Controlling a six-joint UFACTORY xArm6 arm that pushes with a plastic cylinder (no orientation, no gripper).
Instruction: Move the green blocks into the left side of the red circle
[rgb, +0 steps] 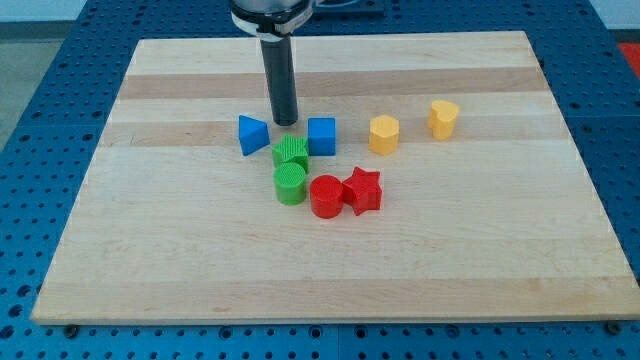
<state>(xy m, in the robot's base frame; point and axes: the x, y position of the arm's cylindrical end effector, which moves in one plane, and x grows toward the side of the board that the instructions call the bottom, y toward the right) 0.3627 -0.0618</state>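
Note:
Two green blocks sit near the board's middle: an upper green block (291, 153) and a green cylinder (290, 184) just below it, touching or nearly so. The red circle (326, 195), a red cylinder, lies just right of the green cylinder, close to it. A red star (363, 190) touches the red circle's right side. My tip (285, 121) is at the end of the dark rod, just above the upper green block, between the blue triangle (252, 134) and the blue cube (321, 136).
Two yellow blocks lie to the right: one (384, 134) beside the blue cube, another (444, 118) further right. The wooden board (150, 250) ends on a blue perforated table on all sides.

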